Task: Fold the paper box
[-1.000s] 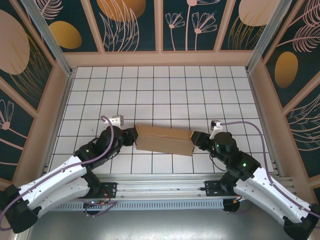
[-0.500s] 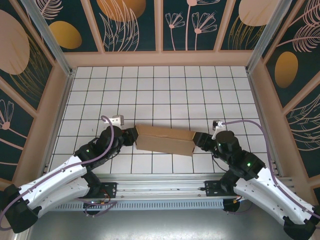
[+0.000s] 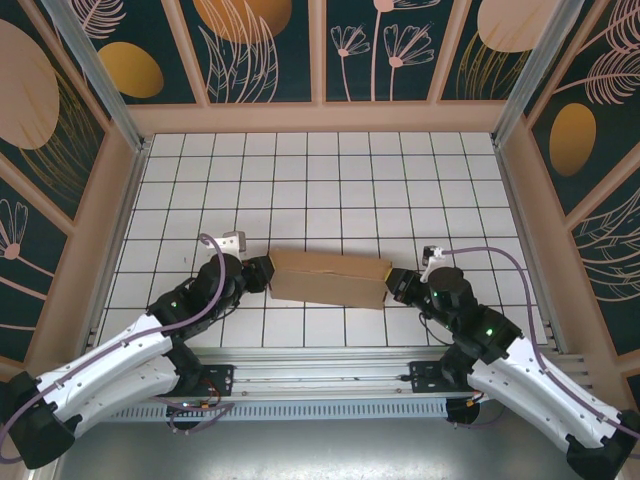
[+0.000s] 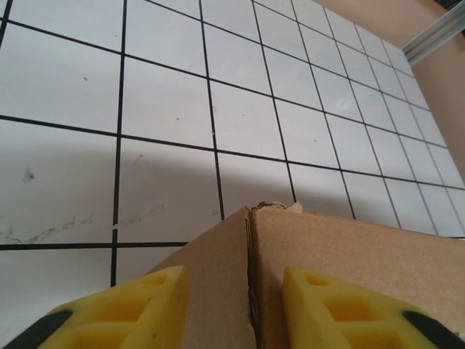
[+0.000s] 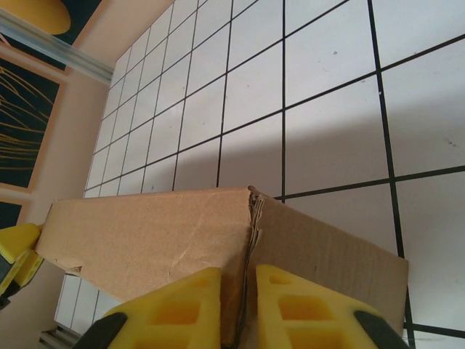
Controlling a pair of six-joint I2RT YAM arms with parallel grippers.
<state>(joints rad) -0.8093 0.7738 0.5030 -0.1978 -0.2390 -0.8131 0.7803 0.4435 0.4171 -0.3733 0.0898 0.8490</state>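
White gridded tabletop (image 3: 320, 170), floral walls (image 3: 260, 50)

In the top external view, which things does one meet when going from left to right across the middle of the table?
left gripper → paper box → right gripper

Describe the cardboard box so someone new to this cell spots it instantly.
On the white gridded table, look along the near rows of tiles. The paper box lies there, with the left end effector and the right end effector at its two ends. It is plain brown, unprinted, low and rectangular against the white tiles.
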